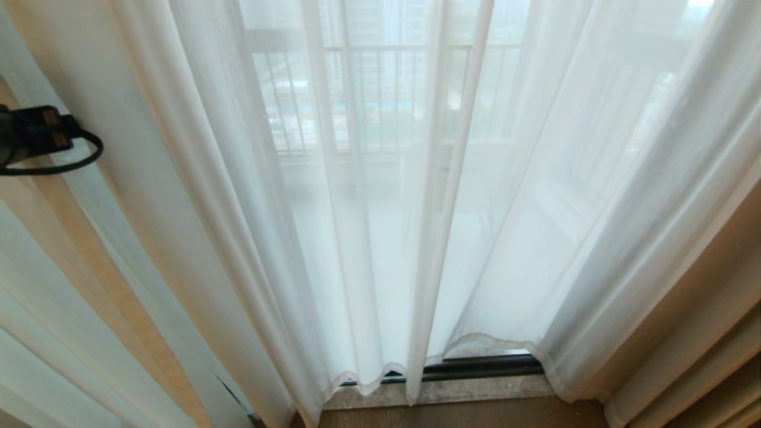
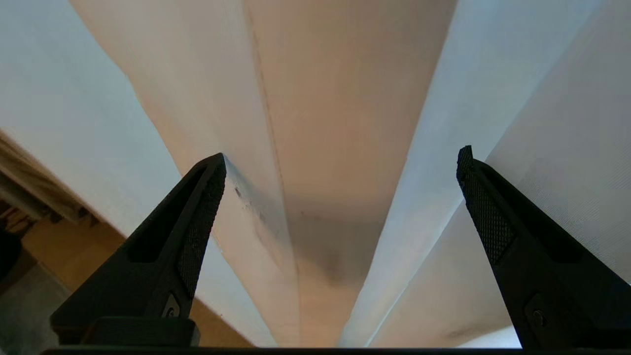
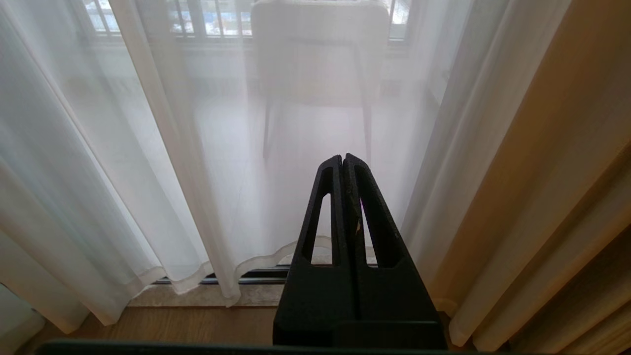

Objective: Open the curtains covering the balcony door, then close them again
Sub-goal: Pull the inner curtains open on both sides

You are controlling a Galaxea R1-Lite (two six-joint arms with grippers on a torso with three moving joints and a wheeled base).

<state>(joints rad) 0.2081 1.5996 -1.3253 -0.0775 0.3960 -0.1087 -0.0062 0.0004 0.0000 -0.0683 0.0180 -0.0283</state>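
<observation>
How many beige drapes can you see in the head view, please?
2. The left drape hangs at the picture's left edge, the right drape at its right edge; others may be out of frame.

The sheer curtains [image 1: 380, 226] hang drawn shut across the middle of the head view, their hems overlapping low in the centre with no open gap between the panels. Thick beige drapes [image 1: 701, 309] close off the right edge, with more at the left edge. In the left wrist view, the left gripper [image 2: 340, 162], spread wide, has a tan fold filling the room between its fingers. The wooden floor [image 1: 464, 416] along the bottom lies free.
</observation>
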